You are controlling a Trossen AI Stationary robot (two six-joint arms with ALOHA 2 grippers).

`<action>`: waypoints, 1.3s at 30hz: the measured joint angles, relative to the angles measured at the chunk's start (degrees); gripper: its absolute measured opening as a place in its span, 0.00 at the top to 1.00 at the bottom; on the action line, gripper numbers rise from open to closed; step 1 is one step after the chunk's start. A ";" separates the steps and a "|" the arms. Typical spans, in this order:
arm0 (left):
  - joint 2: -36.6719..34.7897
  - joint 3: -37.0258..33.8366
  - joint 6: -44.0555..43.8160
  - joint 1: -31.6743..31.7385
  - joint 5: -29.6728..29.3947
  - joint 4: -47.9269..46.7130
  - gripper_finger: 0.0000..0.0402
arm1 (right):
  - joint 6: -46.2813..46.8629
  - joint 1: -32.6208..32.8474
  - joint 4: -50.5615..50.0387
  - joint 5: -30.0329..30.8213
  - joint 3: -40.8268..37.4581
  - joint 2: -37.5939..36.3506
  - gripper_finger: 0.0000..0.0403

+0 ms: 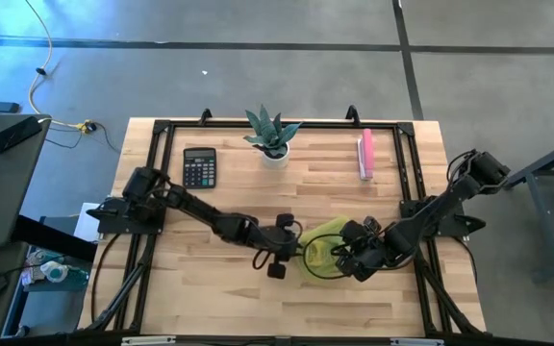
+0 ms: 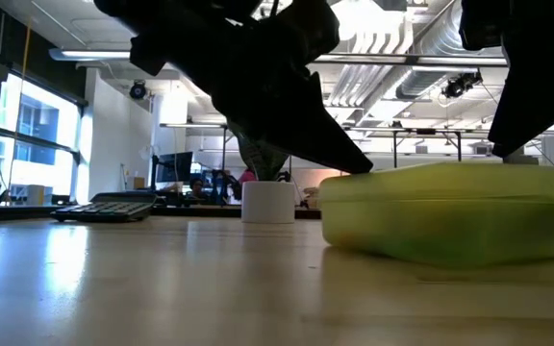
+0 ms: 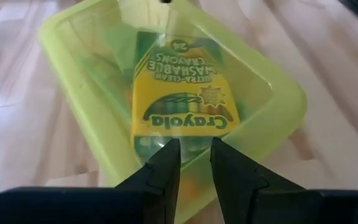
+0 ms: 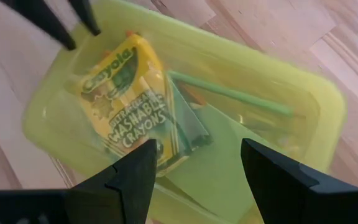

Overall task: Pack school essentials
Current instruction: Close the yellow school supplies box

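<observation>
A translucent yellow-green box rests flat on the table. Inside it lies the yellow crayon box, with a green pen beside it. Both look hazy from above. A seam runs along the box's side in the low view. My left gripper is at the box's left end, fingers a narrow gap apart. My right gripper is part open over the box's right end. Scissors, pencil and notepad do not show clearly. My left gripper slants down from the table's left. One fingertip reaches the box's upper edge at its left end, and I cannot tell whether it touches. My right gripper comes from above over the box's top, and I cannot tell whether it touches.
A black calculator lies far left, and a potted plant in a white pot stands at the far middle. A long pink bar lies far right. Bare wood lies between the box and the near edge.
</observation>
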 joint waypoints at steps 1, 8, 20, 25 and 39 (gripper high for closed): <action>-0.06 0.00 0.26 0.24 -0.36 -0.34 0.80 | 0.00 0.00 -0.02 0.00 0.00 0.00 0.44; -0.20 0.07 0.59 1.74 -4.80 -3.08 0.80 | -0.13 -0.02 -5.25 -0.96 -0.02 0.00 0.44; -0.06 -0.02 1.10 2.04 -5.95 -2.78 0.80 | 2.75 -0.13 -6.33 -4.66 0.23 6.48 0.44; -0.02 -0.09 1.10 2.04 -6.73 -2.89 0.80 | 3.68 -0.13 -4.89 -4.46 0.17 7.76 0.44; -5.55 -0.33 -1.31 2.08 -10.76 -8.81 0.80 | 10.29 -1.63 0.20 0.54 0.02 7.93 0.44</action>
